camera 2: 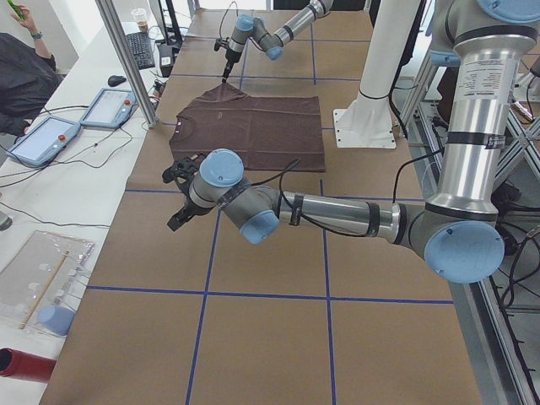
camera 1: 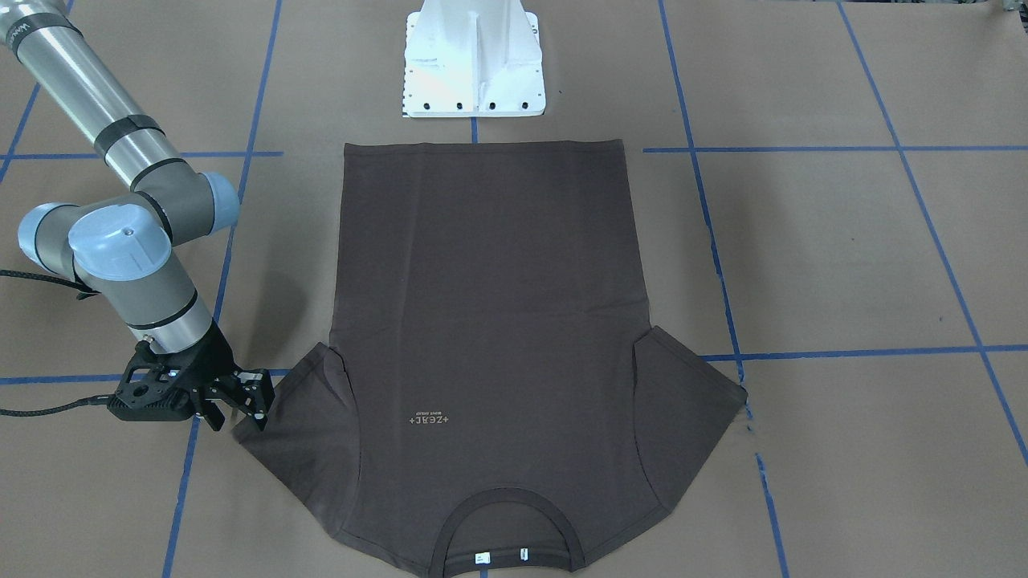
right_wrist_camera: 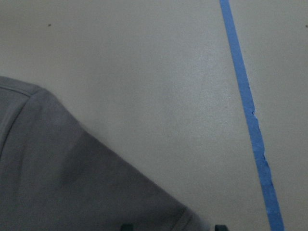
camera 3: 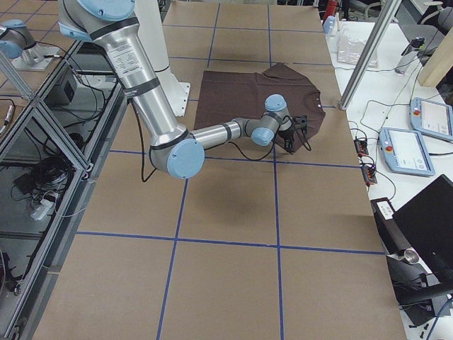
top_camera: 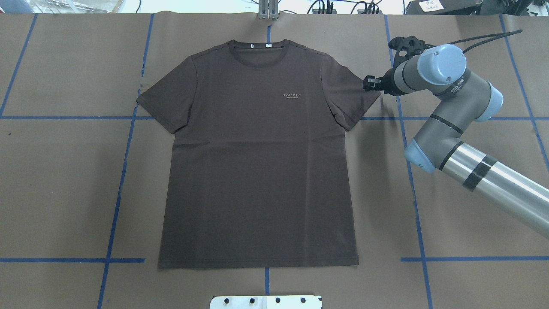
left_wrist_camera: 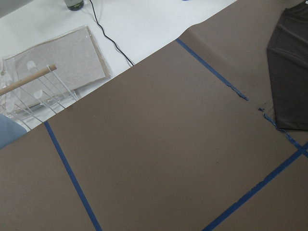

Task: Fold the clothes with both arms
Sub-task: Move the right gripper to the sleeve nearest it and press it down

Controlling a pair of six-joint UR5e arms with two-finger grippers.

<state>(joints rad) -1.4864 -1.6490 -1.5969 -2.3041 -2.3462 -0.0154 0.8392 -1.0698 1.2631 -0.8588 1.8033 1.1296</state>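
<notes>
The dark brown T-shirt (top_camera: 257,163) lies flat and face up on the brown paper table, collar (top_camera: 260,47) towards the far edge. Its pale chest logo (camera 1: 428,420) shows. My right gripper (camera 1: 239,417) is low at the tip of the shirt's sleeve (top_camera: 356,98) on my right, jaws apart. The right wrist view shows that sleeve (right_wrist_camera: 72,183) and two fingertips (right_wrist_camera: 126,226) apart at the bottom edge. My left gripper (camera 2: 180,213) shows only in the exterior left view, off the shirt's other side, and I cannot tell its state. The left wrist view catches the other sleeve (left_wrist_camera: 291,72).
The white pedestal base (camera 1: 474,60) stands at the shirt's hem side. Blue tape lines (top_camera: 124,163) cross the paper. A clear tray with a wooden stick (left_wrist_camera: 48,72) and control tablets (camera 2: 42,139) lie on the white bench past the far edge. An operator (camera 2: 25,76) sits there.
</notes>
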